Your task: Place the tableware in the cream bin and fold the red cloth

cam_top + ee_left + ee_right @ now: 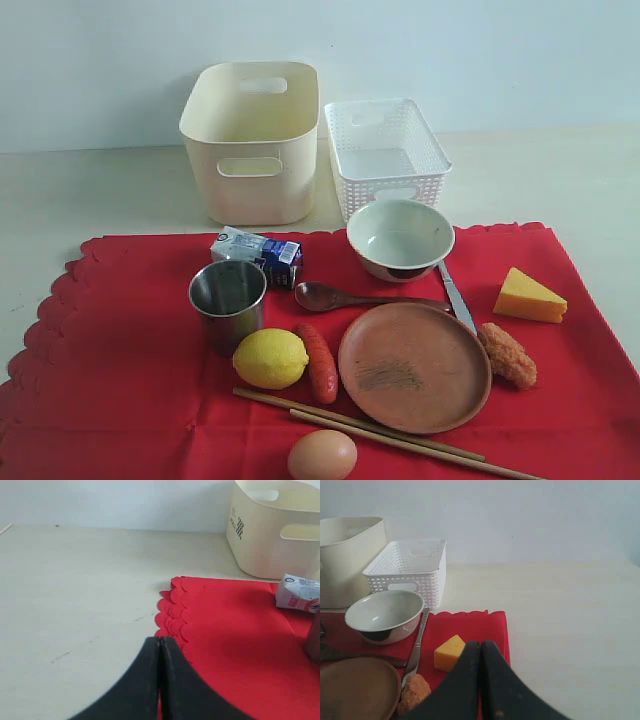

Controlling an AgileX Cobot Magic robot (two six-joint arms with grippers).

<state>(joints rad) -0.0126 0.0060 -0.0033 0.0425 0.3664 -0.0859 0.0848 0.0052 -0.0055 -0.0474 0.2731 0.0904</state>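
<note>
The red cloth [120, 400] lies flat on the table and carries the tableware: a steel cup [228, 297], a white bowl [400, 238], a brown plate [414, 366], a dark wooden spoon [340, 297], a metal knife [457, 298] and chopsticks [380, 428]. Behind the cloth stands the cream bin [252, 140], with nothing seen inside. Neither arm shows in the exterior view. My left gripper [160, 642] is shut and holds nothing, above the cloth's scalloped left edge [172, 615]. My right gripper [481, 647] is shut and holds nothing, in front of the cloth's right part [497, 630], short of the cheese [449, 652].
Foods lie among the tableware: a lemon [270, 358], a sausage [320, 362], an egg [322, 457], a cheese wedge [528, 297] and a breaded piece [508, 354]. A small blue-white carton [258, 255] lies near the cup. A white lattice basket [385, 155] stands right of the bin.
</note>
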